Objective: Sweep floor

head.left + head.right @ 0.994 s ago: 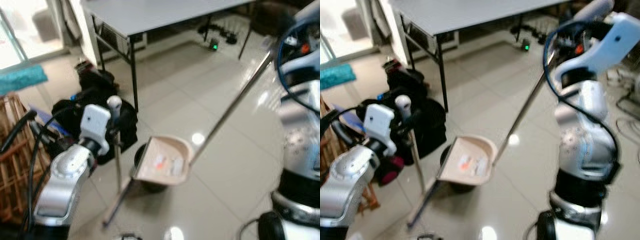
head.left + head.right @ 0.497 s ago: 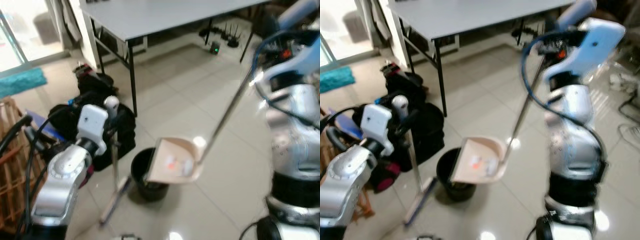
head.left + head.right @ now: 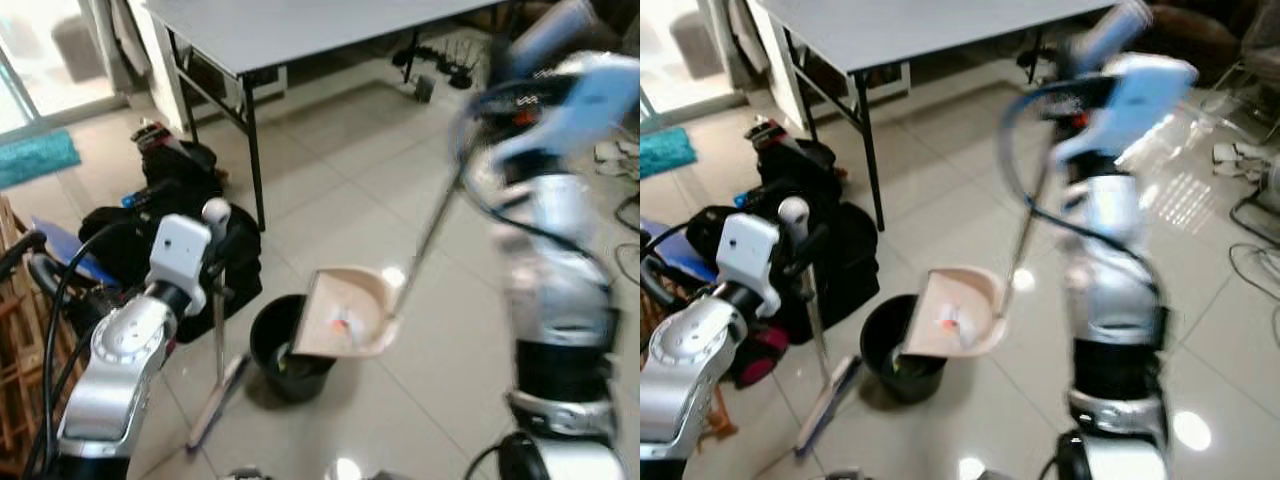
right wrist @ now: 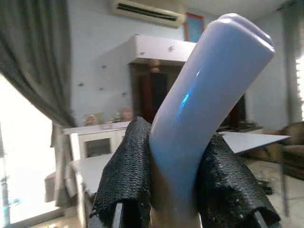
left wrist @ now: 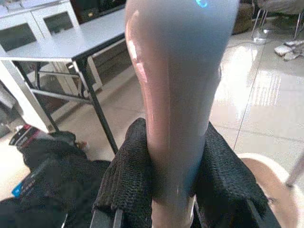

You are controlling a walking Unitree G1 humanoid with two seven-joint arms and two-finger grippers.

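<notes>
Left gripper [image 5: 173, 190] clamps broom [image 3: 217, 330]; right gripper [image 4: 173, 190] clamps dustpan [image 3: 345, 313] handle, pan tilted over bin [image 3: 285, 350]; no legible writing

Right arm [image 3: 560, 200]: smeared by motion blur, outline unclear.
Dustpan [image 3: 345, 315] debris: small orange and white bits, too small to identify.
Bin [image 3: 283, 345]: rim partly covered by the dustpan.
Broom handle [image 5: 183, 95]: top and bottom cut off, clamped between left gripper [image 5: 175, 185] fingers.
</notes>
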